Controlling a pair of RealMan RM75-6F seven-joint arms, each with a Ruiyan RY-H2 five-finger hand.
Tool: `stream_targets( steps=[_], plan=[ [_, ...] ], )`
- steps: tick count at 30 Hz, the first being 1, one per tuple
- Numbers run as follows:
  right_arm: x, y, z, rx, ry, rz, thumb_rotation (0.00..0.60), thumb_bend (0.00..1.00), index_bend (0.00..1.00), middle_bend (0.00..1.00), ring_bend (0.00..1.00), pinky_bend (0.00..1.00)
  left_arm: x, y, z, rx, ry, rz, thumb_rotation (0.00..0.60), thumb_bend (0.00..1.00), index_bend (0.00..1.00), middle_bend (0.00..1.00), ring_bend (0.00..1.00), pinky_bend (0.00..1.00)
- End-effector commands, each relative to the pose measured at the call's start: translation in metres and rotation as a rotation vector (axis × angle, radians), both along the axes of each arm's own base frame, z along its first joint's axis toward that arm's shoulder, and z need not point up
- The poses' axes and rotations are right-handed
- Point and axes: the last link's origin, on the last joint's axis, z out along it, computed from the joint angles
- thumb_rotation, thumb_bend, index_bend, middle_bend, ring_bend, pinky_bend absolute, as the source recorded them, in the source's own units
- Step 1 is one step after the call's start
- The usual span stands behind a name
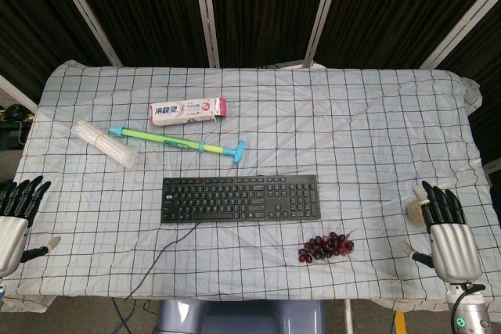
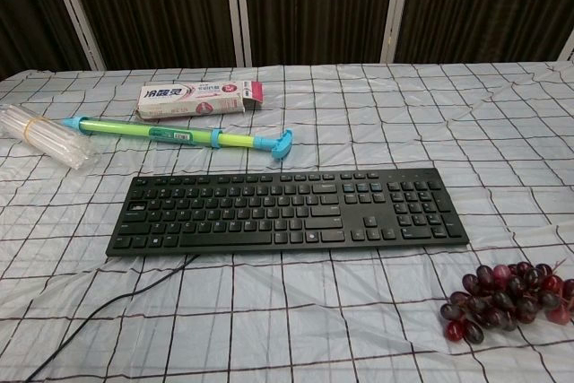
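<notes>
Nearest me, the grapes [image 2: 507, 300] lie just in front of the keyboard's [image 2: 287, 212] right end. Only my head view shows the hands: my right hand [image 1: 448, 232] rests right of the grapes, fingers apart and holding nothing; my left hand [image 1: 16, 217] lies far left of the keyboard, likewise spread. Behind the keyboard lie a pump [image 1: 176, 141], toothpaste box [image 1: 189, 111] and straws [image 1: 104, 143].

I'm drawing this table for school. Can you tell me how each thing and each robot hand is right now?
keyboard: flat, cable trailing off the front edge.
grapes: loose bunch, lying untouched.
toothpaste box: lying flat; end flap hard to tell.
green and blue pump toy: lying on its side.
bundle of clear straws: banded, lying down.
left hand: open, holds nothing.
right hand: open, holds nothing.
</notes>
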Motion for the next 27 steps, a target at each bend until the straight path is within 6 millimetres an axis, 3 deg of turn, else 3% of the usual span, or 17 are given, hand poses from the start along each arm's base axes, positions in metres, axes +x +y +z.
stream_targets(
  steps=[1,12,18,20,22,25,27],
  plan=[
    [0.000,0.000,0.000,0.001,-0.001,-0.001,0.600,0.08,0.00,0.00,0.00,0.01,0.000,0.000,0.000,-0.001,-0.001,0.000,0.600,0.08,0.00,0.00,0.00,0.00],
    [0.003,-0.002,-0.002,0.010,-0.013,0.002,0.600,0.08,0.00,0.00,0.00,0.01,0.000,0.000,0.000,0.000,0.000,-0.003,0.600,0.08,0.00,0.00,0.00,0.00],
    [0.016,-0.012,-0.007,0.033,-0.057,-0.002,0.600,0.09,0.00,0.00,0.00,0.03,0.000,0.001,0.000,-0.001,-0.001,-0.005,0.600,0.08,0.00,0.00,0.00,0.00],
    [0.026,-0.021,-0.009,0.044,-0.076,0.011,0.600,0.09,0.00,0.07,0.05,0.17,0.000,0.001,-0.001,-0.001,0.000,-0.006,0.600,0.08,0.00,0.00,0.00,0.00],
    [0.037,-0.031,-0.010,0.051,-0.088,0.023,0.600,0.09,0.03,0.31,0.27,0.41,0.001,0.002,-0.001,-0.002,0.000,-0.007,0.600,0.08,0.00,0.00,0.00,0.00],
    [0.059,-0.050,-0.015,0.085,-0.112,0.030,0.600,0.10,0.06,0.63,0.56,0.60,0.001,0.002,-0.001,-0.002,0.001,-0.008,0.600,0.08,0.00,0.00,0.00,0.00],
    [0.075,-0.064,-0.021,0.121,-0.132,0.028,0.600,0.15,0.07,0.76,0.69,0.68,0.001,0.002,-0.001,0.000,0.000,-0.007,0.600,0.08,0.00,0.00,0.00,0.00]
  ],
)
